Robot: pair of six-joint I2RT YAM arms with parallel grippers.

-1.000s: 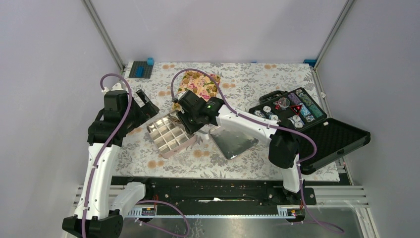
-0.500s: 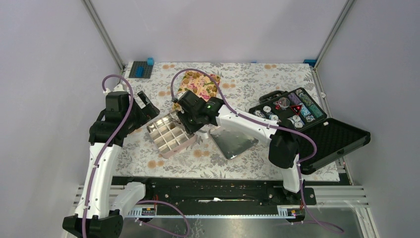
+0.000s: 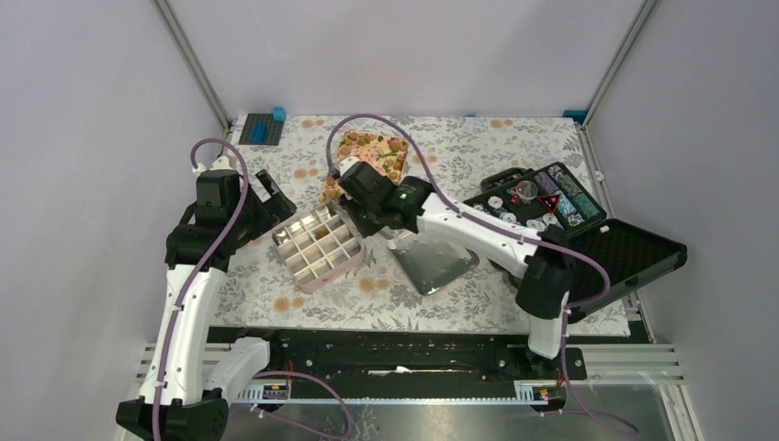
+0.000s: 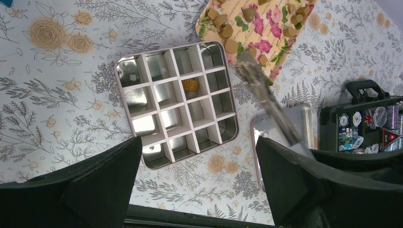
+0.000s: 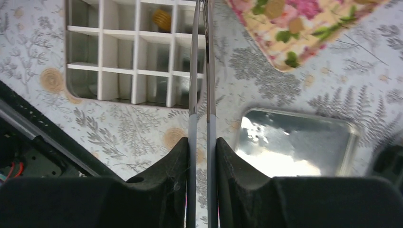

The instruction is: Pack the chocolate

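Several golden-brown chocolate lumps lie on a pink-flowered tray at the back. One chocolate sits in a middle cell of the divided tin, and the right wrist view shows that chocolate too. My right gripper is shut on metal tongs. The tongs run over the gap between tin and tray, their arms almost together and their tips out of the wrist view. My left gripper hangs open above the table, left of the tin, holding nothing.
The tin's shiny lid lies right of the tin. An open black case with round chips stands at the right. A grey plate with blue blocks sits in the back left corner. Flowered cloth covers the table.
The right gripper with the tongs has lifted off the tin toward the tray and squeezed the tongs narrower. A chocolate now shows in the tin. The left arm has stayed put.
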